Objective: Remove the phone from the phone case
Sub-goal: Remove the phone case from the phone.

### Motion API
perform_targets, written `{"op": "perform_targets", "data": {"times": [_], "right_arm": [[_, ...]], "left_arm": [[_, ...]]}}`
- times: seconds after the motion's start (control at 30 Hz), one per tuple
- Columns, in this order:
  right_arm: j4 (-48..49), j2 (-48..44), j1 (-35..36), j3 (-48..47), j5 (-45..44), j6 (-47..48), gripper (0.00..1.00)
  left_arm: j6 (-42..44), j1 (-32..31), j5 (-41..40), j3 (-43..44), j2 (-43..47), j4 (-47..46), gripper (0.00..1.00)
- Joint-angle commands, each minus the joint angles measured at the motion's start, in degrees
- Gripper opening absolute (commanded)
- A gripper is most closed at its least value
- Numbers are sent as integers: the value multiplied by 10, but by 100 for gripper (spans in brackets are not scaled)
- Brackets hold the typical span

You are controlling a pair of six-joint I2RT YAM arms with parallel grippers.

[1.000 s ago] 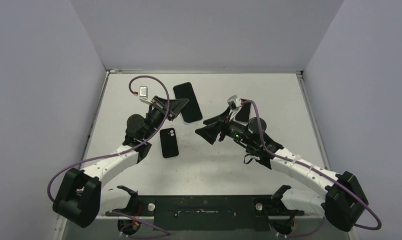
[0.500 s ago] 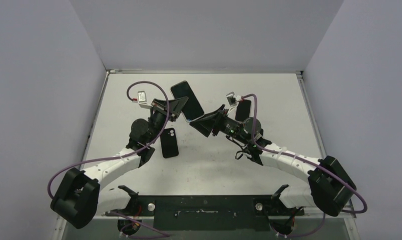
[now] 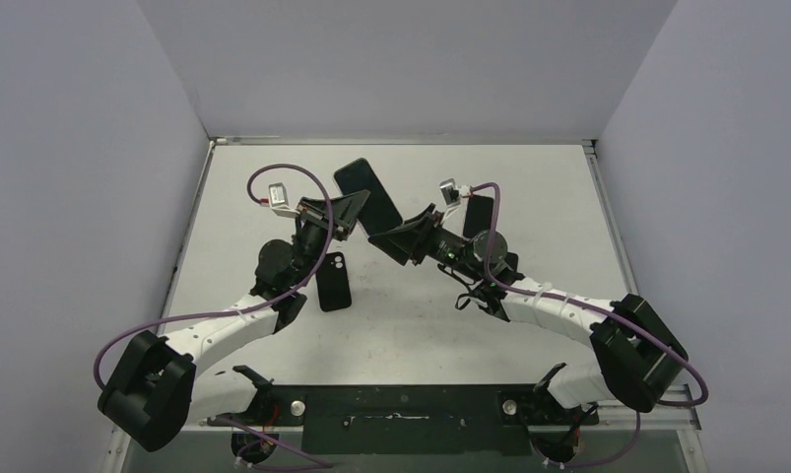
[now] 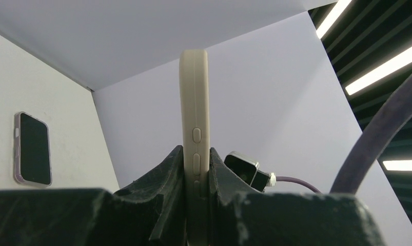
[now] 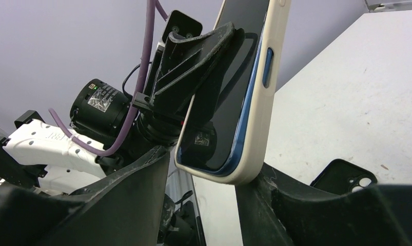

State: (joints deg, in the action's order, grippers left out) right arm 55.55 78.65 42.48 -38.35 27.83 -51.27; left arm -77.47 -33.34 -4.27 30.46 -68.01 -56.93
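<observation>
My left gripper [image 3: 357,209] is shut on a phone in a cream case [image 3: 368,197] and holds it up off the table, on edge. In the left wrist view the case's side with its buttons [image 4: 194,102] stands upright between my fingers [image 4: 196,154]. In the right wrist view the dark screen with a blue rim sits in the cream case [image 5: 234,102]. My right gripper [image 3: 399,239] is open; its jaws [image 5: 209,164] straddle the case's lower corner, which touches the right finger [image 5: 265,195].
An empty black case [image 3: 334,281] lies on the table below the left gripper and shows in the right wrist view [image 5: 347,179]. Another phone [image 3: 477,212] lies behind the right wrist and shows in the left wrist view [image 4: 33,148]. Walls enclose the table.
My right gripper has moved left and up to the held phone, and its open jaws now sit around the lower corner. My left gripper has raised the phone slightly.
</observation>
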Motion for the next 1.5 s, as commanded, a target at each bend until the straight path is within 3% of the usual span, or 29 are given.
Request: {"op": "perform_targets", "data": {"times": [0.0,0.1,0.27,0.4,0.6,0.97,1.2,1.27,1.47], "right_arm": [[60,9,4,-31,8,3,47],[66,16,4,-35,11,8,43],[50,17,4,-35,18,49,27],[-3,6,1,-36,37,138,11],[-113,-9,-2,-52,49,273,2],[-263,-30,0,-88,57,447,7],[-286,-41,-5,-87,18,439,3],[-292,-49,-11,-82,33,429,9],[-325,-101,-57,-56,121,410,39]], "left_arm": [[-12,-8,-2,8,9,-79,0],[-15,-9,1,8,9,-76,0],[-34,-9,19,10,16,-46,0],[-59,-5,42,20,27,15,0],[-92,9,128,39,26,63,0],[-101,31,165,42,45,112,0],[-72,38,191,51,50,113,0],[-52,50,210,58,52,114,0],[28,108,313,79,52,126,0]]}}
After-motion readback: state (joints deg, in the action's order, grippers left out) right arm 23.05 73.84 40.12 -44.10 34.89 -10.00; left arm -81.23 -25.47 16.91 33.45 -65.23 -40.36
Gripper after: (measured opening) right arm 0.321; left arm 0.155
